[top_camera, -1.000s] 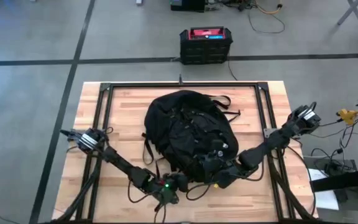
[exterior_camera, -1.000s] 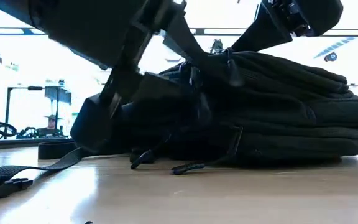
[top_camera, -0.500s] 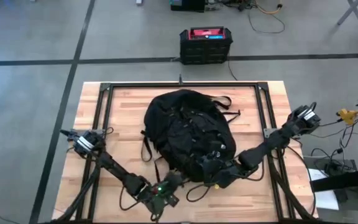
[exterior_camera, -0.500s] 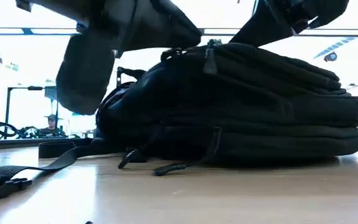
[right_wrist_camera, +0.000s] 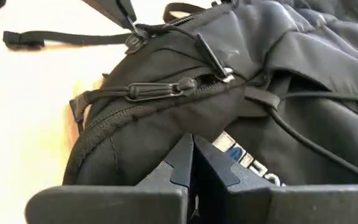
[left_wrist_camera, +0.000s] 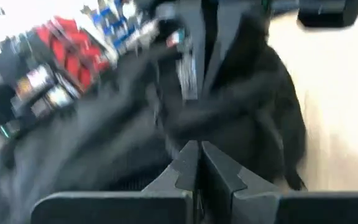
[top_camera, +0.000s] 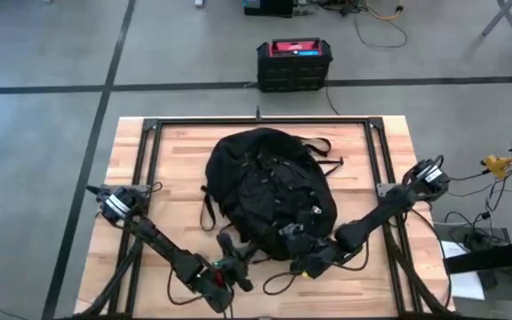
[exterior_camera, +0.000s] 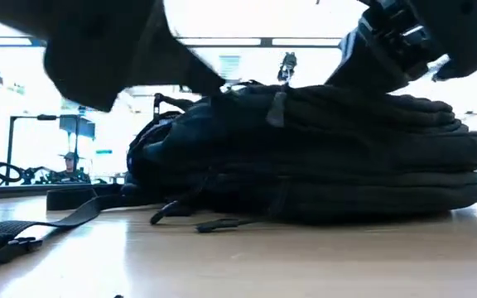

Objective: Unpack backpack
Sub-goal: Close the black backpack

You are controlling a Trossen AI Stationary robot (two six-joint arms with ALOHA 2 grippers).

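Backpack (top_camera: 269, 191): lying flat mid-table, long axis running far edge to near edge, zippers closed, contents hidden.
Left gripper (left_wrist_camera: 199, 167): fingers pressed together, at its near-left corner.
Right gripper (right_wrist_camera: 191, 163): fingers together, against its near end.

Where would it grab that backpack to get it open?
Probably the zipper pulls at the backpack's near end, coming in from the table's front edge: their cords stick out from the closed zipper. Both tools, left and right, are shut there.
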